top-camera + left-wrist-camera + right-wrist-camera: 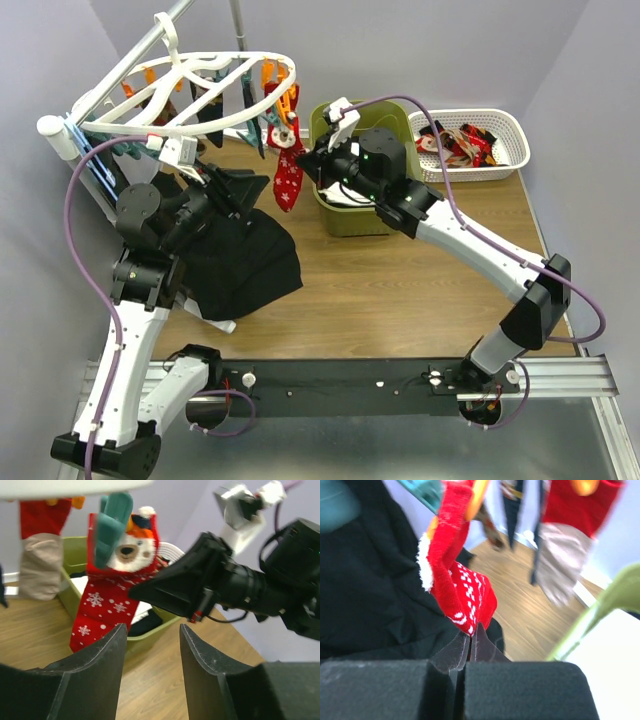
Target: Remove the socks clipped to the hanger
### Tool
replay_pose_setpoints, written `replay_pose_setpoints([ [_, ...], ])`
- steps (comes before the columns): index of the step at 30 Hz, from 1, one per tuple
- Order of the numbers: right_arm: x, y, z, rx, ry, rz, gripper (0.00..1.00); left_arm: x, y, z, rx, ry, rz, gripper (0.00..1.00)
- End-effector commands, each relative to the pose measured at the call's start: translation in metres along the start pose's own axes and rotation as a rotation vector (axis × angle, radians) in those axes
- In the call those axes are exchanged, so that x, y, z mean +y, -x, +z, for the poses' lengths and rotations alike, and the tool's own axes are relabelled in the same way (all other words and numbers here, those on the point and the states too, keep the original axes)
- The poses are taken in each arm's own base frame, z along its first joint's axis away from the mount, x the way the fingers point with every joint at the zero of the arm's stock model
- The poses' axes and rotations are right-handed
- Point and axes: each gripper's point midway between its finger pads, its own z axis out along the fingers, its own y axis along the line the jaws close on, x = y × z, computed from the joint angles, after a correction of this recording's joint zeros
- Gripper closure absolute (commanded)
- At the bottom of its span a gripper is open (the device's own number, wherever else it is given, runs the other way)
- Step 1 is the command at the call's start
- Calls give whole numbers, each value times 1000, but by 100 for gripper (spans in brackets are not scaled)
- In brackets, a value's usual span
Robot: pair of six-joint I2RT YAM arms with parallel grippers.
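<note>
Right wrist: right end effector [470, 635] closed at red sock [460, 590] lower edge, pinch unconfirmed; left end effector [151, 630] apart, just short; green bin [350, 222] close behind.

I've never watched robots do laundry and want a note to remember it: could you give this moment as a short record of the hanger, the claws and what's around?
hanger: white oval frame, teal and orange clips, several socks hanging
red sock: snowflake pattern, hanging from a clip
right gripper: shut on the red sock's edge
left gripper: open, empty, facing the red sock
green bin: just behind the red sock
white basket: far right, loose socks inside
black garment: on the table by the left arm
</note>
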Motion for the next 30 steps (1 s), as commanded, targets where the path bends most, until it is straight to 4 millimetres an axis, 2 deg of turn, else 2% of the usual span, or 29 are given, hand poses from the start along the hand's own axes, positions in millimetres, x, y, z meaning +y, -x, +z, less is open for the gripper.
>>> replay_pose_setpoints([
  [1,-22,-10,-16,74,-168,-26,99,-43,-5,-17,37,-212,9,48],
  [5,-23,-16,-22,97,-202,-49,99,-64,12,-23,-5,-267,-28,48],
  [8,-20,-18,-23,99,-210,-50,99,-77,27,-18,-37,-278,-50,48],
  [10,-16,-20,-22,104,-208,-54,99,-80,38,-6,-60,-255,-66,48],
  [11,-15,-18,-22,101,-209,-54,99,-91,32,-1,-33,-275,-85,48],
  [12,-15,-18,-22,102,-213,-57,99,-99,35,10,-24,-280,-93,48],
  [13,-13,-18,-21,103,-214,-58,99,-96,39,20,-42,-235,-94,48],
  [14,-13,-17,-21,107,-219,-57,99,-105,29,26,-3,-234,-113,48],
  [15,-13,-18,-21,109,-225,-58,99,-104,33,38,-6,-200,-118,48],
  [16,-12,-16,-21,107,-227,-59,99,-91,41,47,-44,-107,-126,48],
  [17,-12,-15,-23,109,-228,-61,99,-85,37,51,-32,-49,-120,48],
  [18,-13,-16,-24,112,-239,-60,99,-88,44,57,-47,-20,-117,48],
  [19,-11,-15,-25,112,-239,-61,99,-71,51,61,-90,94,-114,48],
  [21,-12,-14,-29,111,-253,-61,99,-60,51,69,-86,191,-112,47],
  [22,-9,-14,-30,111,-250,-62,99,-48,54,71,-105,262,-110,46],
  [26,-7,-14,-33,114,-261,-75,99,-29,48,81,-102,389,-94,44],
  [27,-7,-15,-34,113,-265,-78,99,-22,40,84,-79,423,-87,44],
  [29,-5,-16,-35,116,-272,-85,99,-13,41,85,-95,481,-92,43],
  [30,-5,-15,-36,114,-274,-87,99,-8,34,86,-79,511,-88,43],
])
